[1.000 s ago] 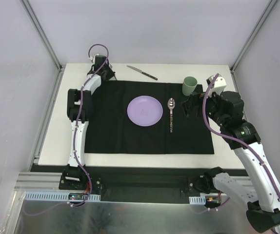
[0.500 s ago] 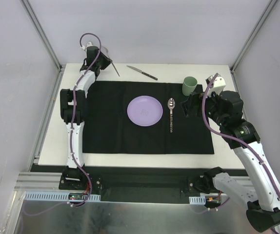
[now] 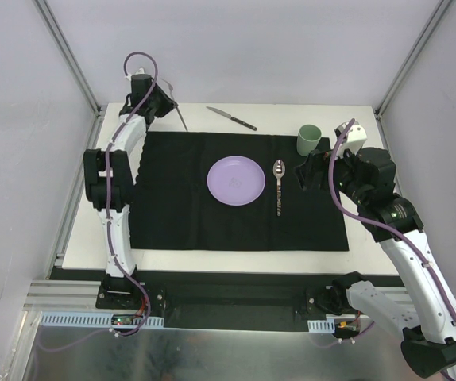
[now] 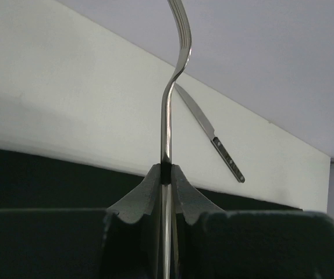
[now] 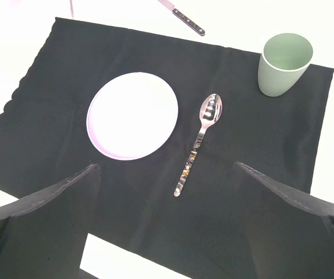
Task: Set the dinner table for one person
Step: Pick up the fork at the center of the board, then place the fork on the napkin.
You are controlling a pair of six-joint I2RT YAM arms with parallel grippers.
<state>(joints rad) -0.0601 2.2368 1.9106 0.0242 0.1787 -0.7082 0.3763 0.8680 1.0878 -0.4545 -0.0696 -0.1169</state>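
My left gripper (image 3: 167, 103) (image 4: 167, 172) is shut on a metal fork (image 3: 181, 119) (image 4: 168, 110) and holds it over the far left corner of the white dinner table (image 3: 85, 230), just beyond the black mat (image 3: 172, 206). A purple plate (image 3: 236, 180) (image 5: 132, 115) lies in the middle of the mat. A spoon (image 3: 279, 186) (image 5: 199, 142) lies to its right. A green cup (image 3: 309, 139) (image 5: 283, 63) stands upright at the mat's far right corner. My right gripper (image 3: 303, 172) (image 5: 167, 167) is open and empty above the mat, right of the spoon.
A knife (image 3: 232, 118) (image 4: 210, 136) (image 5: 184, 20) lies on the bare white table beyond the mat's far edge. Grey frame posts and white walls enclose the table on the left, the right and the back.
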